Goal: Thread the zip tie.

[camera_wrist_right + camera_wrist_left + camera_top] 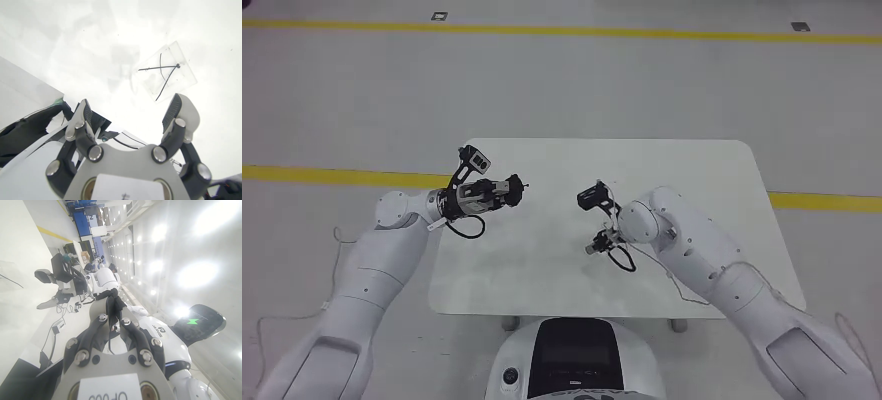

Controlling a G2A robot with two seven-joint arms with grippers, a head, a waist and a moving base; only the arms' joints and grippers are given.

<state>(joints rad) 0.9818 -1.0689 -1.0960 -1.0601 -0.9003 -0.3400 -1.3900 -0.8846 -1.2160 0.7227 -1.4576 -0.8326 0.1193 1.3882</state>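
**Fingers [98, 308] of the left gripper [113, 300] pinched together; right gripper [130, 98] spread wide**

Item 1. Left gripper, grey two-finger type with black linkages. The fingers are clamped on a black plastic zip tie [112, 294], whose end stands out just past the fingertips. A thin black strand, possibly its tail, curves back under the palm. In the top view the left gripper [514, 188] hangs above the left part of the white rectangular table [692, 170]. It points toward the other arm and is apart from it.

Item 2. Right gripper, same type. Its ribbed black pads [173, 109] are set far apart with nothing between them. It faces down at the table surface.

Item 3. Clear square plastic sheet [179, 55], lying flat on the table beyond the right gripper's fingertips. On it lie loose black zip ties [160, 67], thin straps crossing one another. Two of them meet at their heads near one edge of the sheet.

Item 4. Grey floor around the table, marked with yellow floor stripes [332, 175]. One stripe is on the far side and one passes level with the table.
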